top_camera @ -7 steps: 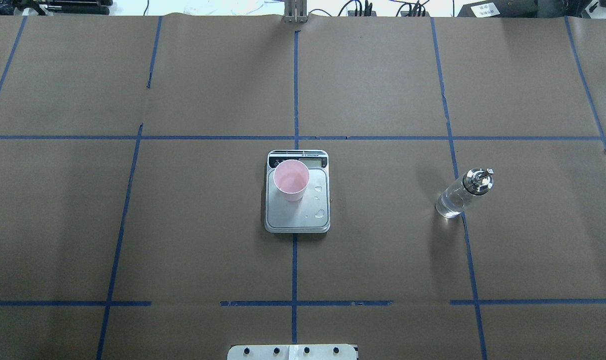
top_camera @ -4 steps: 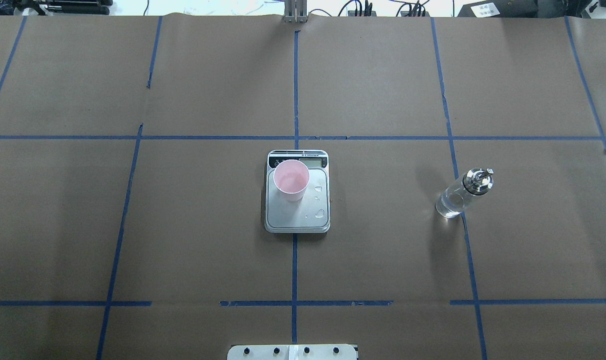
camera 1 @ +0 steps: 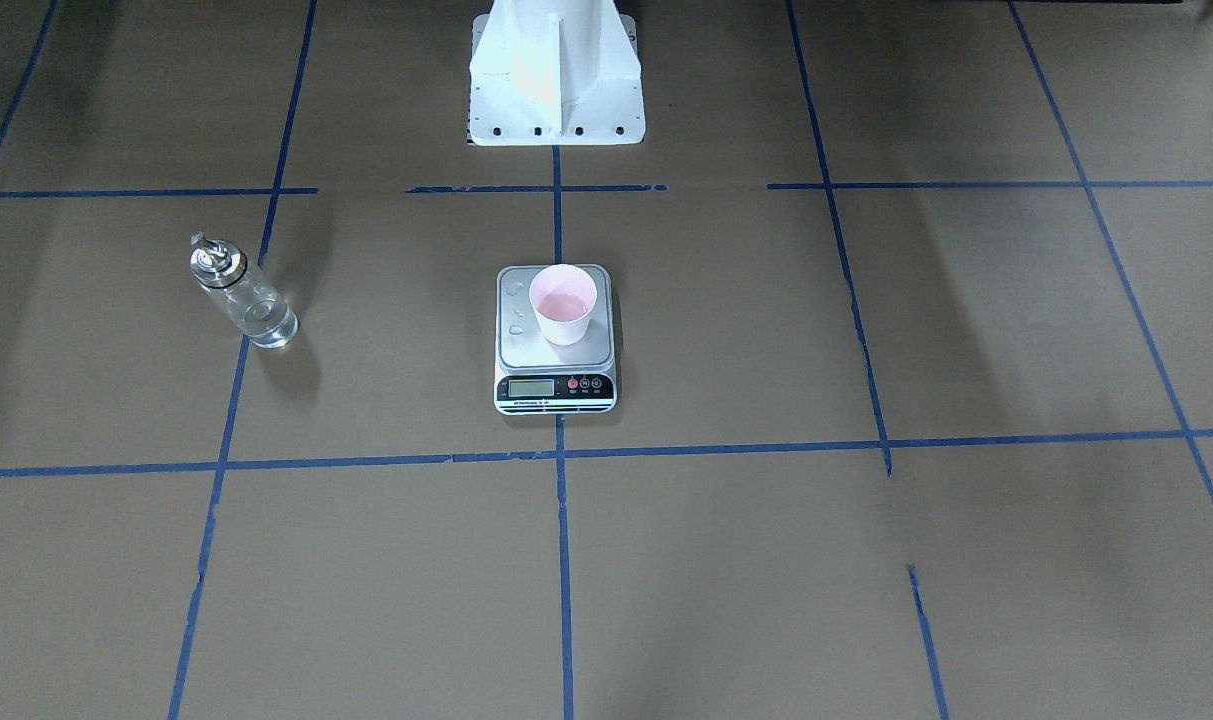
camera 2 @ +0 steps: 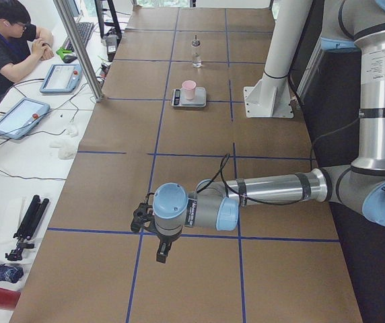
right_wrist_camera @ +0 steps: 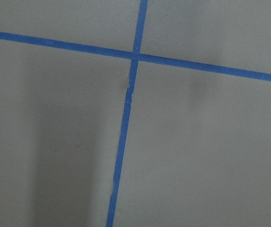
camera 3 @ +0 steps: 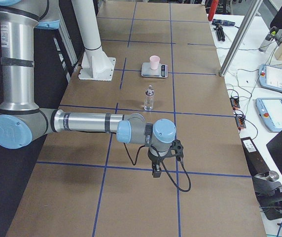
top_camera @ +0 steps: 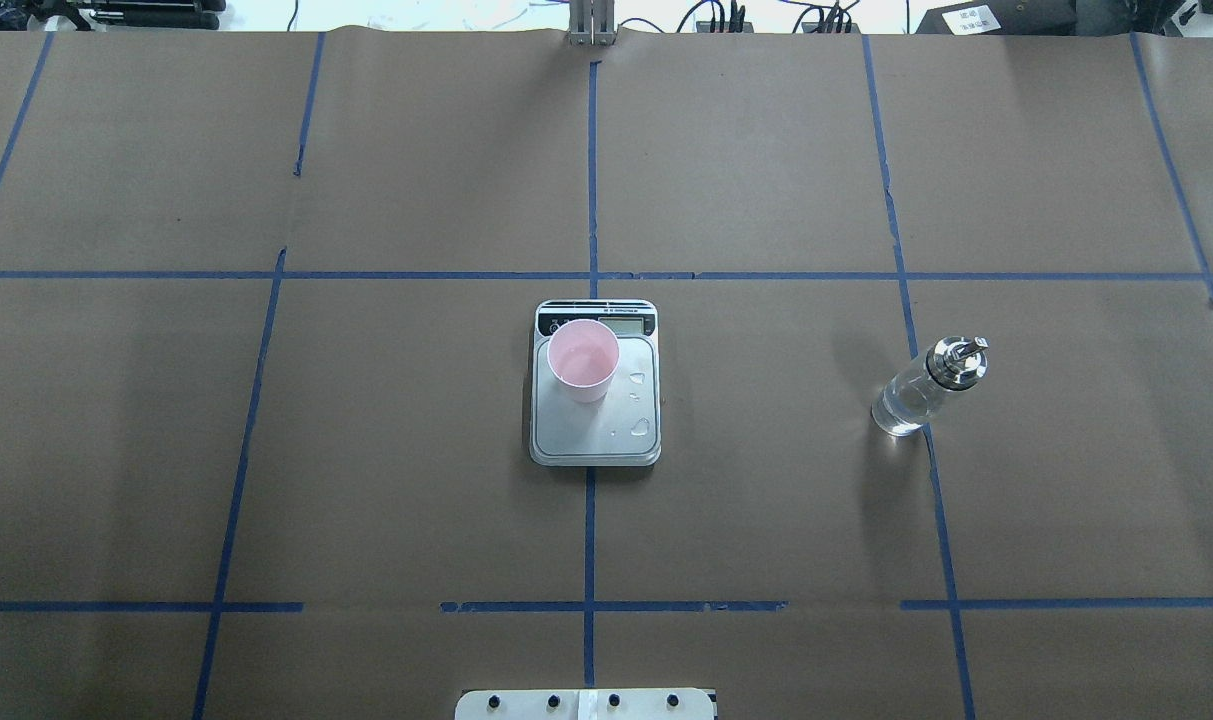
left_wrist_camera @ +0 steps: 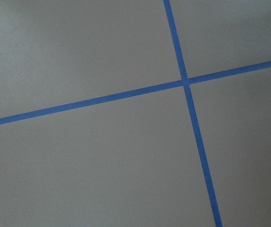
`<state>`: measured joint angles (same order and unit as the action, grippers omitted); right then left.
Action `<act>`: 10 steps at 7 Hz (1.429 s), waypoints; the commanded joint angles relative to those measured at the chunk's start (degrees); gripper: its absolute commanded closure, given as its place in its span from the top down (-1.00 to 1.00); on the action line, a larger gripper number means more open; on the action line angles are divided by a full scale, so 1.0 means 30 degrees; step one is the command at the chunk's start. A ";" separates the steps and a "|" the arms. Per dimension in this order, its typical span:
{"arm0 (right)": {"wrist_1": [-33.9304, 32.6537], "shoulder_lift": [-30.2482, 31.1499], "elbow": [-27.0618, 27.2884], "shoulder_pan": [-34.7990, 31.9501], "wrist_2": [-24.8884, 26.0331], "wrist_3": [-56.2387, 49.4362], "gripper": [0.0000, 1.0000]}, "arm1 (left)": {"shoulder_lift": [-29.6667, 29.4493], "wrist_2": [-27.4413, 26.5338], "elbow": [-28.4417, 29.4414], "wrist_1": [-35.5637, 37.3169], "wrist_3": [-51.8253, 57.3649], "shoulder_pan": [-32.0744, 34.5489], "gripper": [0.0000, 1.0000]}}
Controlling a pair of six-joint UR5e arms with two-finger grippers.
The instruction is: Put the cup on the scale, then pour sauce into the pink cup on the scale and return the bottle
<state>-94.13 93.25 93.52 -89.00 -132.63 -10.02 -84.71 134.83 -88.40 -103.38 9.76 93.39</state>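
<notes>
Looking down from overhead, I saw only the cup (top_camera: 583, 358) upright on the scale (top_camera: 596, 440), with the bottle (top_camera: 921, 390) standing well apart on the table (top_camera: 766, 500). My arms showed in the side views alone, stretched low, with the left end effector (camera 2: 162, 254) and right end effector (camera 3: 156, 171) pointing down. I could not tell how far open either was.

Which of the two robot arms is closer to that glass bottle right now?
The right. The right gripper hangs over the table end nearest the bottle; the left gripper hangs over the opposite end, beyond the scale.
</notes>
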 commanded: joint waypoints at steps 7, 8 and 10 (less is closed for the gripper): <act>0.0029 0.0000 -0.0001 0.0019 0.0001 0.0029 1.00 | -0.0065 -0.0147 -0.0094 0.1231 0.0000 -0.0018 1.00; 0.0029 0.0000 -0.0001 0.0019 0.0001 0.0000 1.00 | -0.0094 -0.0176 -0.0153 0.1730 0.0000 -0.0018 1.00; 0.0029 0.0000 -0.0001 0.0019 0.0001 0.0000 1.00 | -0.0123 -0.0176 -0.0330 0.1940 0.0000 -0.0018 1.00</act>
<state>-94.04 93.25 93.52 -88.95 -132.63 -10.01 -85.03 134.31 -89.19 -98.01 9.75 93.34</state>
